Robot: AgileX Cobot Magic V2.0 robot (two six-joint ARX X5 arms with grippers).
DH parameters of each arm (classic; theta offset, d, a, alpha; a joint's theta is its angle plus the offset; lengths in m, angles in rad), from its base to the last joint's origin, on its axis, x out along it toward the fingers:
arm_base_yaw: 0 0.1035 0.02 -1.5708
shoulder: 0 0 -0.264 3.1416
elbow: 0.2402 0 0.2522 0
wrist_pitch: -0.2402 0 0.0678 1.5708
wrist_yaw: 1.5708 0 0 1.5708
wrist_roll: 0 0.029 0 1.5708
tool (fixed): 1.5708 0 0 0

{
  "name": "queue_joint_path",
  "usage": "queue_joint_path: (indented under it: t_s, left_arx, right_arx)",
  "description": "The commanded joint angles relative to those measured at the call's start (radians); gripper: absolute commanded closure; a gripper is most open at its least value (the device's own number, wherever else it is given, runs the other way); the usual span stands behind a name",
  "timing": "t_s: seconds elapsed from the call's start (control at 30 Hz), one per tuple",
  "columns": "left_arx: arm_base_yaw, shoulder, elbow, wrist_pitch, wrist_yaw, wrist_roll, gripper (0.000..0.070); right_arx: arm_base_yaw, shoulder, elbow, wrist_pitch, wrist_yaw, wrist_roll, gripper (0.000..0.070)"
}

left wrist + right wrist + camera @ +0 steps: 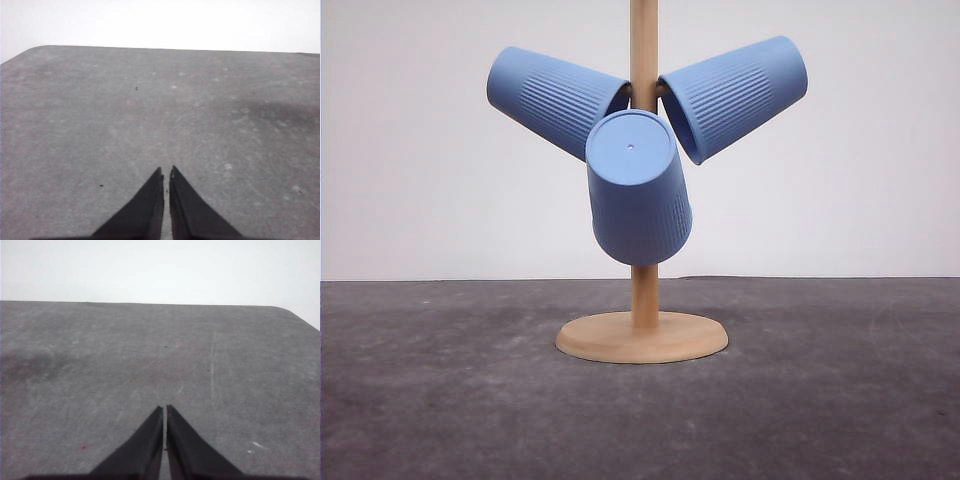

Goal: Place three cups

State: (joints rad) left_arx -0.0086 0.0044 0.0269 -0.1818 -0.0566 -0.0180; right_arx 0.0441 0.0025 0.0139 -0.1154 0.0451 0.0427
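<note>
Three light-blue ribbed cups hang upside down on the pegs of a wooden stand in the front view. One cup points up to the left, a second cup points up to the right, and the third cup faces the camera with its flat base toward me. My left gripper is shut over bare tabletop, holding nothing. Likewise my right gripper is shut with nothing between its fingers, above the dark mat.
The stand's round base rests on a dark grey table in front of a plain white wall. The table's far edge and rounded corners appear in both wrist views.
</note>
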Motion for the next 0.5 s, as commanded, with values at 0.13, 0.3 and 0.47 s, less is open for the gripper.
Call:
queue_joint_path:
  t_s: [0.13, 0.3, 0.47]
  left_arx:
    - [0.002, -0.001, -0.014, -0.004, -0.003, 0.006, 0.07]
    - [0.002, -0.001, -0.014, -0.004, -0.003, 0.006, 0.07]
    - [0.002, -0.001, -0.014, -0.004, -0.003, 0.006, 0.07]
  right_arx:
    - [0.0, 0.001, -0.002, 0.012, 0.0, 0.013, 0.0694]
    - [0.0, 0.001, -0.002, 0.012, 0.0, 0.013, 0.0694]
    - [0.0, 0.001, -0.002, 0.012, 0.0, 0.013, 0.0694]
